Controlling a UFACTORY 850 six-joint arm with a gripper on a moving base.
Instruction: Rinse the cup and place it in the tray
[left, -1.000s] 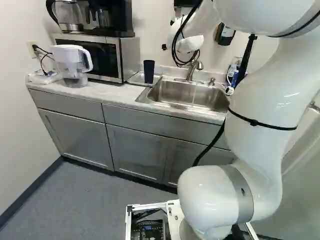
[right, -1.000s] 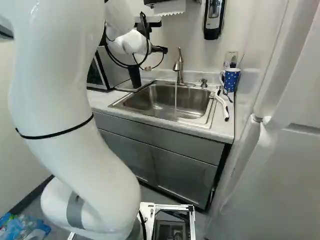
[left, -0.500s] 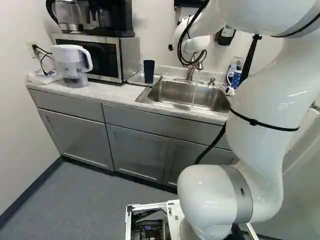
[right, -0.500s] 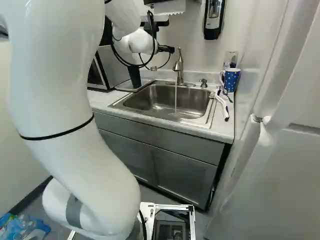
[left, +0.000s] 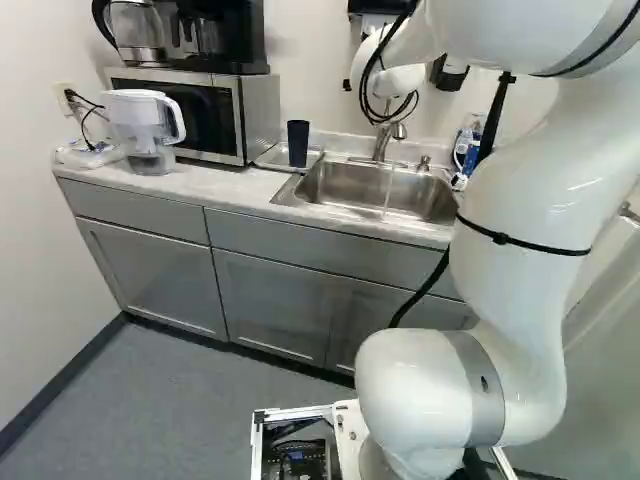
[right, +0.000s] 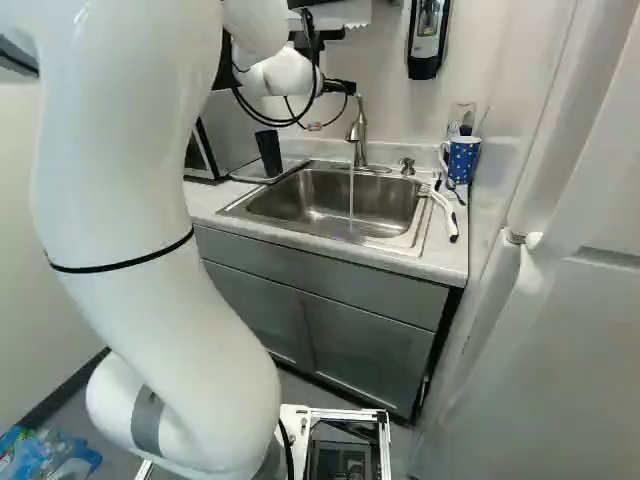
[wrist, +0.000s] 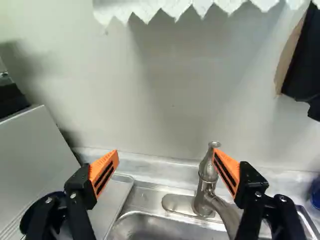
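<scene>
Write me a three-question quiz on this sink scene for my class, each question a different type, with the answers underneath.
1. True or false: water is running from the faucet into the sink.

2. Multiple choice: where does the dark cup stand?
A) On top of the microwave
B) On the tray beside the sink
C) Inside the sink

3. Short answer: in the wrist view, how do the fingers stand, and what do they hold?

Key:
1. True
2. B
3. Open, holding nothing
</scene>
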